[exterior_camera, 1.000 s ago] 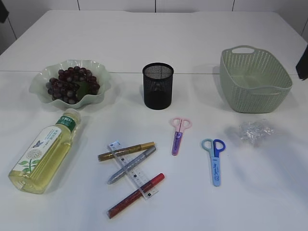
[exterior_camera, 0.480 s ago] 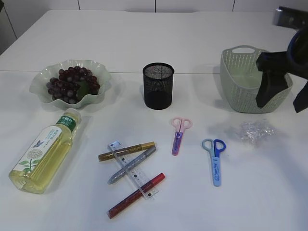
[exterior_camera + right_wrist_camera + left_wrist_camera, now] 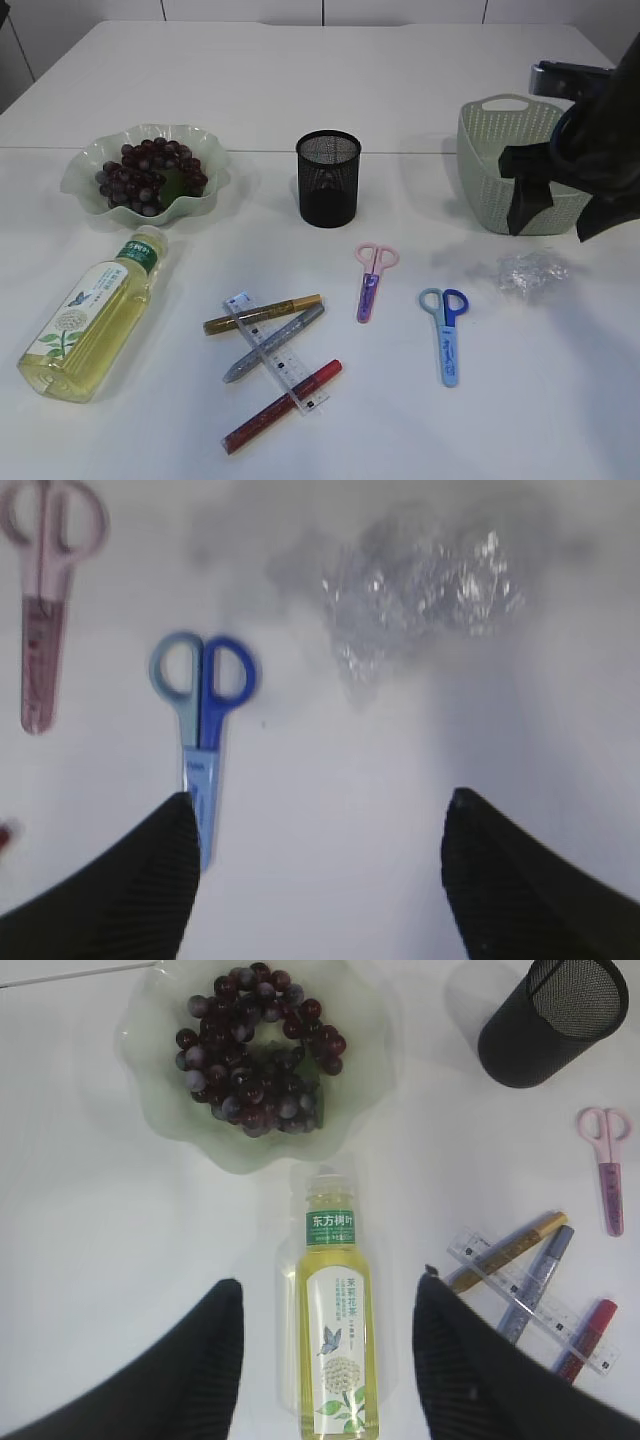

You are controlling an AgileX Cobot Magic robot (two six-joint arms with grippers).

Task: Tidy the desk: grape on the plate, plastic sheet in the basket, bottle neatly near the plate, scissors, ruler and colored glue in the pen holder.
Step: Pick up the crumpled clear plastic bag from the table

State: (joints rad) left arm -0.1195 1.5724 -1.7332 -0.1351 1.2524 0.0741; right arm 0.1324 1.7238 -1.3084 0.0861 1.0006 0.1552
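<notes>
My right tool (image 3: pixel 560 212) hangs at the right edge of the exterior view, jaws spread wide and empty, in front of the pale green woven plastic basket (image 3: pixel 497 190). Just below it on the white surface (image 3: pixel 400 70) lies the crumpled clear plastic sheet (image 3: pixel 532 270); in my right wrist view it sits upper right, ahead of my open jaws. I judge it very light, soft and springy, likely slippery and apt to slide away on contact. I would pinch the thickest bunched middle of the wad, closing fully, since a thin edge could slip out. The blue-handled scissors (image 3: pixel 203 705) lie to its left, apart from it.

My left tool (image 3: pixel 325 1360) stands partly open, high above the table, facing the lying yellow-green tea bottle (image 3: pixel 335 1310), not gripping it.

A second ago my right arm was barely in the picture; it has since swung in over the basket side. Nothing on the surface has shifted.
</notes>
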